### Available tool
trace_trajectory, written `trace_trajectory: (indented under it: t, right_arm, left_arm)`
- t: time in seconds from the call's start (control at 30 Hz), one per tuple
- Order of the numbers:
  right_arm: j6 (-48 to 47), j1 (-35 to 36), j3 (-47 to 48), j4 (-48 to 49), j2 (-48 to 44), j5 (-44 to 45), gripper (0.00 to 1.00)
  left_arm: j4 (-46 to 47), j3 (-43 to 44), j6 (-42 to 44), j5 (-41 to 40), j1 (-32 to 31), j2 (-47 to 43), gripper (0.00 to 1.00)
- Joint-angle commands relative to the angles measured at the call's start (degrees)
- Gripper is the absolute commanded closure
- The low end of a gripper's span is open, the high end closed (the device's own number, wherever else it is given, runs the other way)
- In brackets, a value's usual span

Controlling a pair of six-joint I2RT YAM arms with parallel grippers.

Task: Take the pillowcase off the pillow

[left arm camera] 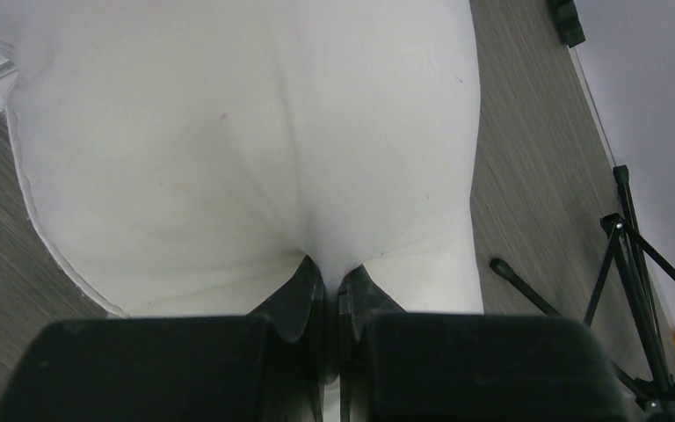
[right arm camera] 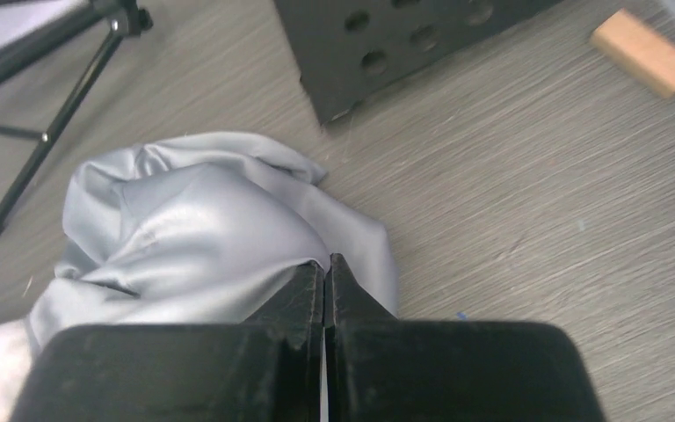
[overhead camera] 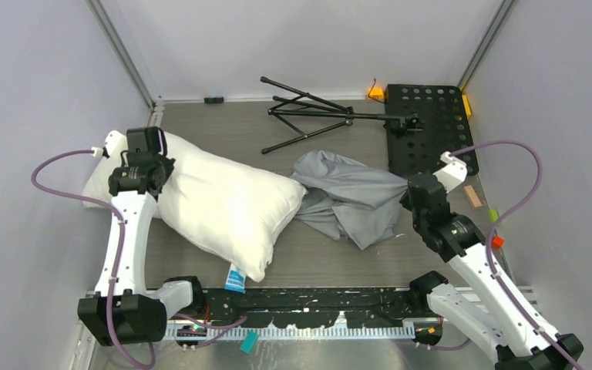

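The plump white stuffed cloth pillow (overhead camera: 223, 204) has a matt, finely woven cover, smooth apart from soft dimples and a stitched seam. The thin blue-grey cloth pillowcase (overhead camera: 347, 196) is smoother, with a faint satin sheen on its folds. The grey table (overhead camera: 331, 258) looks like matt wood-grain laminate with fine streaks. The black perforated plate (overhead camera: 428, 127) looks like dull painted metal, and the black folding tripod stand (overhead camera: 308, 116) like thin matt metal tubing. The small tan block (right arm camera: 646, 51) looks like bare wood. The left gripper (left arm camera: 334, 271) and right gripper (right arm camera: 326, 264) are matt black plastic, slightly scuffed. The white arm casings (overhead camera: 127, 239) look like smooth, glossy plastic.
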Motion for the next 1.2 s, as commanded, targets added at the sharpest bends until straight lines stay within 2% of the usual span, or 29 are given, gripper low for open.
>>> trace_trajectory:
  t: [0.0,0.07,0.17,0.27,0.33,0.53,0.6,0.7,0.73,0.77,0.83,0.87,0.9,1.07,1.13,1.17]
  right_arm:
    - [-3.3,-0.2,3.9,1.9,-2.7,7.9,1.0]
    - [-5.8,-0.2,6.4,5.4,-2.0,4.1,1.0]
    - [-8.0,-0.2,12.8,8.3,2.3,-0.9,1.0]
    - [-10.2,-0.3,22.2,9.1,9.0,-6.1,1.0]
    - [-11.7,-0.2,29.8,8.6,14.0,-10.0,1.0]
    - [-12.5,-0.2,53.2,6.2,26.5,-17.2,1.0]
    - [-11.9,-0.2,55.9,6.5,28.1,-18.2,1.0]
    - [-10.4,-0.2,55.4,8.0,28.4,-19.3,1.0]
    - [-10.1,-0.2,54.8,8.1,28.2,-19.5,1.0]
    - [-10.1,-0.2,54.0,8.2,27.9,-19.6,0.94]
    - [-10.6,-0.2,52.2,7.7,27.5,-19.9,0.5]
    - [-11.1,-0.2,51.4,6.9,27.3,-19.7,0.36]
    - [-11.8,-0.2,50.9,6.0,27.2,-19.6,0.3]
    - [-14.4,-0.3,43.1,4.9,24.4,-14.3,0.2]
    - [-14.7,-0.3,37.4,6.6,22.3,-10.1,0.09]
    - [-14.7,-0.3,34.4,7.8,21.0,-8.2,0.07]
  left_arm:
    - [8.5,5.3,-2.7,0.0,0.5,-0.9,1.0]
    - [11.1,5.8,-4.0,4.9,0.5,-0.1,1.0]
    - [20.2,6.0,-5.7,17.6,0.5,2.3,1.0]
    - [24.6,10.7,-9.8,28.6,0.1,7.1,1.0]
    - [25.2,16.1,-11.2,32.7,-0.7,10.8,1.0]
    - [32.1,28.8,-15.7,41.0,-1.4,19.1,1.0]
    - [30.8,30.3,-14.3,40.8,-1.4,19.9,1.0]
    - [26.6,26.5,-10.3,37.0,-1.2,19.0,0.99]
    - [23.8,24.4,-9.1,33.8,-1.0,18.4,0.9]
    - [20.7,22.4,-8.4,29.2,-0.8,17.6,0.71]
    - [16.8,17.0,-7.4,20.7,-0.5,15.7,0.27]
    - [16.3,14.4,-6.3,17.8,-0.4,14.7,0.08]
    - [16.2,11.9,-5.4,15.6,-0.3,13.7,0.01]
    - [19.7,4.4,2.7,15.4,-0.3,8.6,0.0]
    - [21.4,2.1,8.5,16.4,-0.3,5.9,0.0]
    - [21.8,1.4,10.9,15.9,-0.4,4.5,0.0]
